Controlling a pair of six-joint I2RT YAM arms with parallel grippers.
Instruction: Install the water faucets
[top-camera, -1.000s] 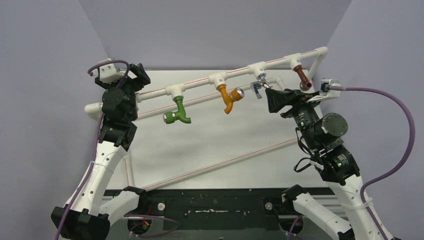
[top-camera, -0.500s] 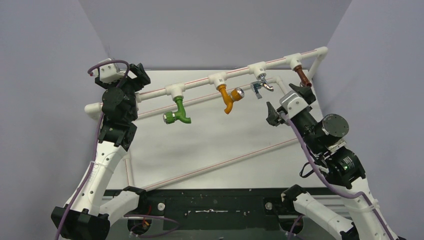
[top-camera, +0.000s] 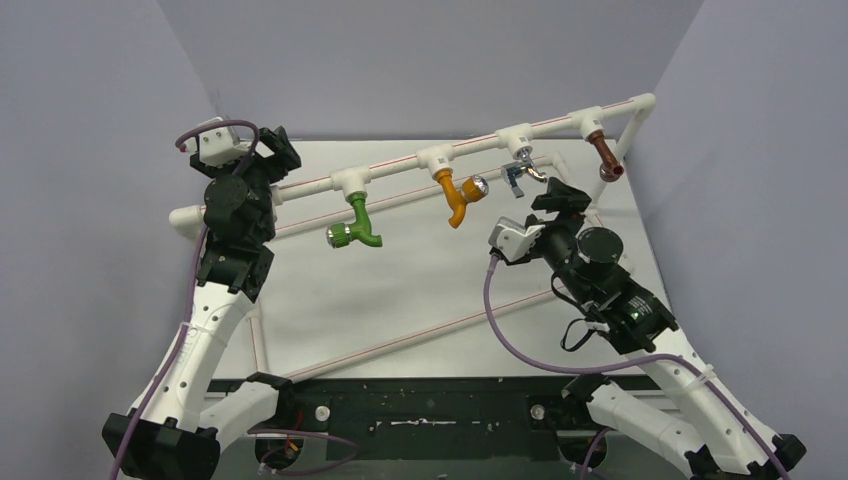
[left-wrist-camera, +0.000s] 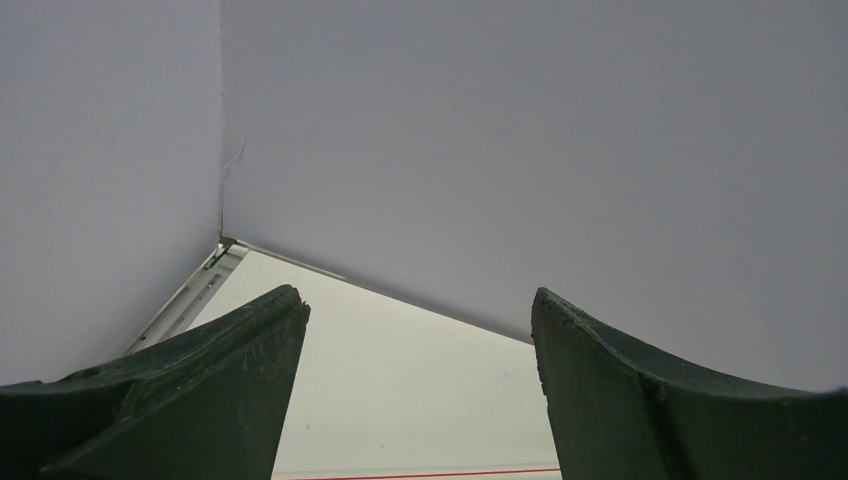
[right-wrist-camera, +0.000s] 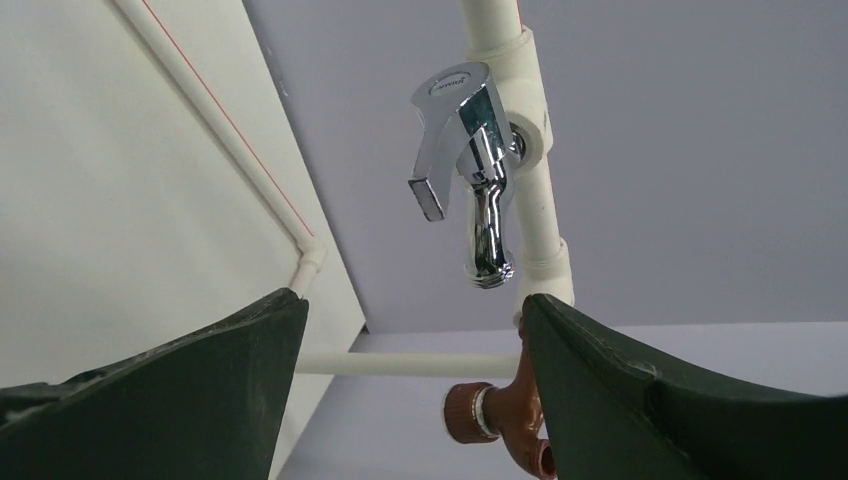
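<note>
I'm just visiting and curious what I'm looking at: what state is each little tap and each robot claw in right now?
green faucet: mounted on the white pipe, not gripped.
orange faucet: mounted on the pipe, not gripped.
chrome faucet: mounted on the pipe, not gripped.
brown faucet: mounted on the pipe, not gripped.
left gripper: open, empty.
right gripper: open, empty, facing the chrome faucet.

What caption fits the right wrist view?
Open right gripper faces the chrome faucet on the white pipe, brown faucet beside it.

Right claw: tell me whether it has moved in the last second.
Yes. The right claw rolled; its wrist swung left, from beside the brown faucet to below the chrome faucet, jaws open.
</note>
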